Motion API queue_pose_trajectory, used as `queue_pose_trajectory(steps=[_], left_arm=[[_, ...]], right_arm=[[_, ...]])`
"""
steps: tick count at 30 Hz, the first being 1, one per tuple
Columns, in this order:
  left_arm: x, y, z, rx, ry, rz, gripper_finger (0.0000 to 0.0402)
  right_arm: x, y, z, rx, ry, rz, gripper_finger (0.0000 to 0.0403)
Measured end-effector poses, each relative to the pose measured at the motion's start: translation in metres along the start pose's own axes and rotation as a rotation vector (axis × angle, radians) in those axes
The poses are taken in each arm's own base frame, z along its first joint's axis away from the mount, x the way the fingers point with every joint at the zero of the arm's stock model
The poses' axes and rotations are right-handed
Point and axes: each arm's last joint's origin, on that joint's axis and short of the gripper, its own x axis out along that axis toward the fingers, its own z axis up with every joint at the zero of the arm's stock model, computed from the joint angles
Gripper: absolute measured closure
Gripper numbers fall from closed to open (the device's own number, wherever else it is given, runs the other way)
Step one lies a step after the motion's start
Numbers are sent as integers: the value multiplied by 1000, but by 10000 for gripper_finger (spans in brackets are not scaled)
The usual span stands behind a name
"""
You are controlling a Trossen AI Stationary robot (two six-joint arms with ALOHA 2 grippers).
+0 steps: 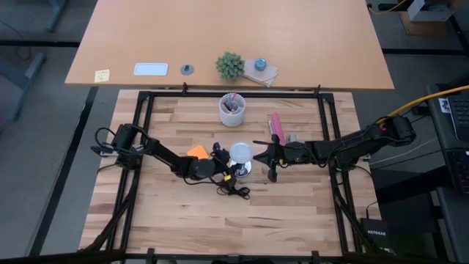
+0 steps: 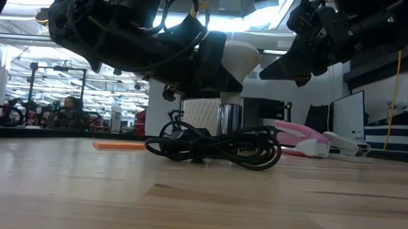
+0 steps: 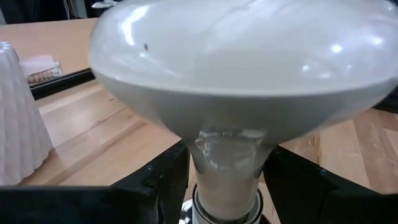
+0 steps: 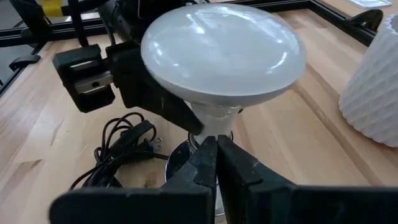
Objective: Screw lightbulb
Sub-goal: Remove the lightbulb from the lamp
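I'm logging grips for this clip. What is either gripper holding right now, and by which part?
The left gripper holds the lightbulb by its narrow neck, just above the base. The right gripper is shut, holding nothing.

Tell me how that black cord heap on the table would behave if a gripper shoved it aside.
The black cord lies in loose tangled loops, so it is probably floppy and would bunch or drag rather than slide as one piece. It seems to run to the silvery fitting under the lightbulb, so a hard shove might tug or tip that fitting.
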Motion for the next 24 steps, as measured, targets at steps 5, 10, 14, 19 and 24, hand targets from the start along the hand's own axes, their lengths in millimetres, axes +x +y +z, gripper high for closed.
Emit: queue_pose_trajectory(steps=[5, 10, 14, 19, 24], left_arm=[[0, 0, 0, 0, -1, -1, 215], [0, 0, 0, 2, -1, -1, 225], [0, 0, 0, 7, -1, -1, 256], [0, 0, 0, 1, -3, -1, 262], [0, 0, 3, -11, -28, 15, 256]], right_arm=[[0, -1, 0, -3, -10, -43, 391], [0, -3, 1, -7, -19, -90, 391], [0, -3, 1, 14, -22, -103, 391], [-1, -3, -3, 45, 18, -94, 391], [-1, -5, -8, 57, 62, -129, 391]])
